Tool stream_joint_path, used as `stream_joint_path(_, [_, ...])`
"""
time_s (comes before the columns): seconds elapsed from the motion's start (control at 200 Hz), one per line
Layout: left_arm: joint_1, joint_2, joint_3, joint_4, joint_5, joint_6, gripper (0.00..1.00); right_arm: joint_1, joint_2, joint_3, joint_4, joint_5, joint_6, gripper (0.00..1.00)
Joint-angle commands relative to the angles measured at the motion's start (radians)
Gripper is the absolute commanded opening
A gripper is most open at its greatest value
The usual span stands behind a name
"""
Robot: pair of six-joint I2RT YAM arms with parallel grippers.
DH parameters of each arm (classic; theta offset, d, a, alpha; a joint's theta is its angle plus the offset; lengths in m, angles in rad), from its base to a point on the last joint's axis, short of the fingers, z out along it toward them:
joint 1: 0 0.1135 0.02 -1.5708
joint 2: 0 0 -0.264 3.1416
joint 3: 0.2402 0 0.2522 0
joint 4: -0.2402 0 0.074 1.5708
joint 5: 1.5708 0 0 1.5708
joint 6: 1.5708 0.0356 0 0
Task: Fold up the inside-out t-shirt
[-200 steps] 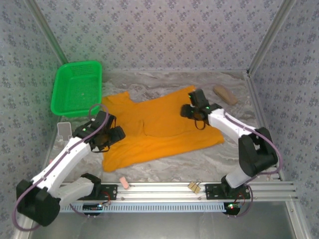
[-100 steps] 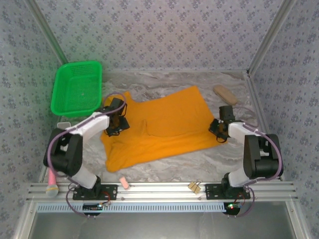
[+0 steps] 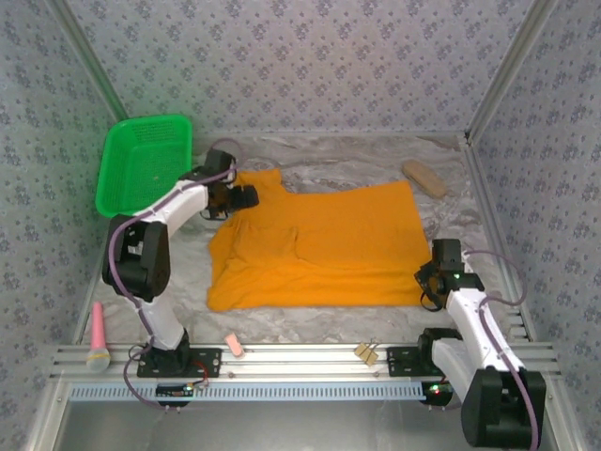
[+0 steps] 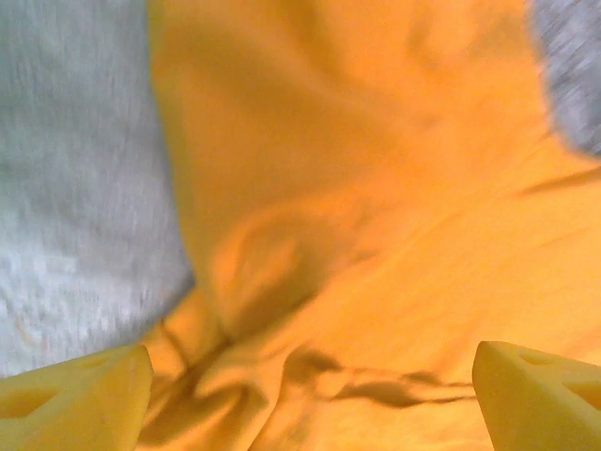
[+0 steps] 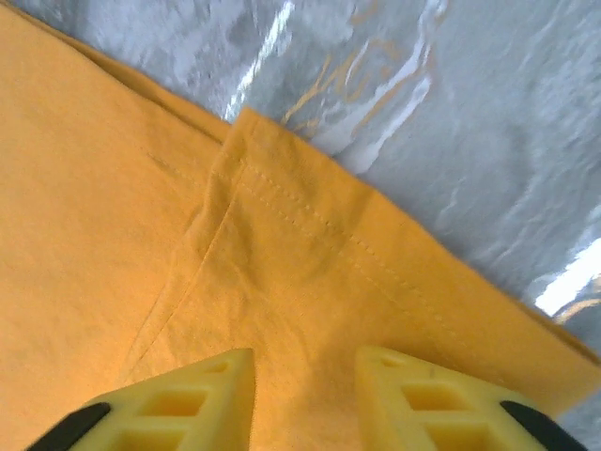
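Observation:
The inside-out t-shirt [image 3: 319, 249] lies spread out on the table, plain orange side up, with a small folded flap near its middle. My left gripper [image 3: 242, 197] is over the shirt's far left corner, next to the basket. In the left wrist view this gripper [image 4: 310, 362] stands wide open above wrinkled orange cloth [image 4: 376, 188]. My right gripper [image 3: 430, 287] is at the shirt's near right corner. There its fingers [image 5: 188, 409] stand apart over the stitched hem [image 5: 310, 225], with cloth lying flat between them.
A green basket [image 3: 146, 169] stands at the back left, close to the left arm. A tan oblong object [image 3: 425, 178] lies at the back right. On the front rail are a pink-handled tool [image 3: 97, 334], a pink eraser [image 3: 235, 345] and binder clips [image 3: 366, 352]. A grey marble-patterned surface covers the table.
The shirt has shifted right and been straightened into a flatter, squarer shape. The left gripper moved to the far left corner by the basket; the right gripper drew back to the near right corner.

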Motion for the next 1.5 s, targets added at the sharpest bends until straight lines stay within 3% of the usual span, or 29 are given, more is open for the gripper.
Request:
stream_joint_path(0.0, [0.023,0.058,0.129,-0.023,0.141,0.109,0.88,-0.002,0.045,0.086,0.049,0.051,-0.137,0.45])
stream_joint_path(0.1, [0.024,0.189,0.328,-0.128,0.116,0.129,0.86,0.001,0.17,0.206,0.193,0.007,-0.315,0.51])
stream_joint_path(0.23, [0.027,0.34,0.526,-0.268,-0.042,0.097,0.83,0.01,0.383,0.39,0.26,0.023,-0.492,0.54])
stream_joint_path(0.425, [0.056,0.474,0.67,-0.373,-0.156,0.043,0.83,0.009,0.718,0.709,0.17,-0.037,-0.646,0.55])
stream_joint_path(0.67, [0.109,0.572,0.74,-0.358,-0.065,0.081,0.83,-0.001,1.016,1.06,-0.011,-0.076,-0.995,0.55])
stream_joint_path(0.754, [0.111,0.612,0.781,-0.344,0.009,0.137,0.84,0.004,1.069,1.112,-0.043,-0.129,-1.161,0.54])
stream_joint_path(0.869, [0.108,0.703,0.899,-0.412,0.0,0.186,0.84,0.011,1.146,1.174,-0.055,-0.223,-1.322,0.54])
stream_joint_path(0.984, [0.107,0.752,0.939,-0.423,0.044,0.194,0.8,0.015,1.264,1.29,-0.118,-0.224,-1.446,0.54])
stream_joint_path(1.089, [0.106,0.767,0.937,-0.408,0.1,0.201,0.7,0.012,1.37,1.415,-0.177,-0.171,-1.497,0.54])
stream_joint_path(1.324, [0.103,0.792,0.928,-0.401,0.209,0.203,0.65,0.005,1.484,1.54,-0.233,-0.205,-1.615,0.53])
stream_joint_path(1.449, [0.1,0.794,0.917,-0.402,0.287,0.201,0.6,0.003,1.549,1.627,-0.344,-0.265,-1.669,0.44])
stream_joint_path(1.494, [0.102,0.794,0.914,-0.401,0.299,0.205,0.59,0.006,1.558,1.625,-0.349,-0.266,-1.697,0.36])
